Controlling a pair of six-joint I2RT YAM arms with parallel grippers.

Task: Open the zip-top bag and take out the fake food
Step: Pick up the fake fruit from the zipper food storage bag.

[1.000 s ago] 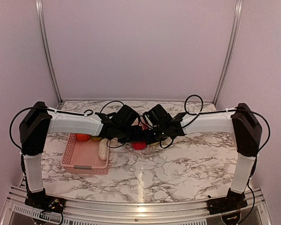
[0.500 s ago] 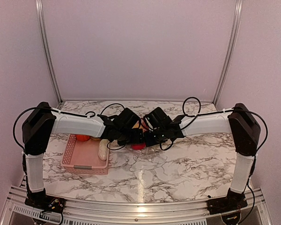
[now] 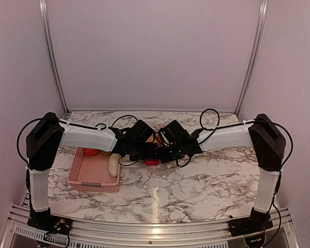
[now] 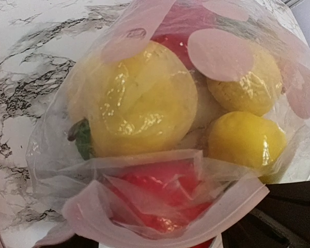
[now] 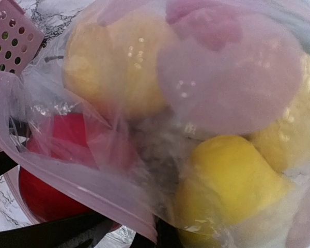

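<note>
No shift at the pink basket [image 3: 93, 185] on the worktop [image 3: 212, 181]. Cannot tell how wide the left tool [image 3: 146, 151] stands; has crept in toward the right tool [image 3: 164, 152], pressed together on the rim of the zip-top bag [image 4: 160, 212] between both, mid-worktop. Seems parted at the mouth, yet still holds the fake food [image 4: 144, 103]: removal pending. No readable writing anywhere.

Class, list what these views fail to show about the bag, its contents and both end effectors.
1. Top view: the left end effector and right end effector cover the zip-top bag; only red and yellow patches show.
2. Top view: their fingertips are too small and dark to separate.
3. Left wrist view: frame edges crop the bag, so the fake food count is uncertain.
4. Right wrist view: blur hides any grip on the bag.
</note>
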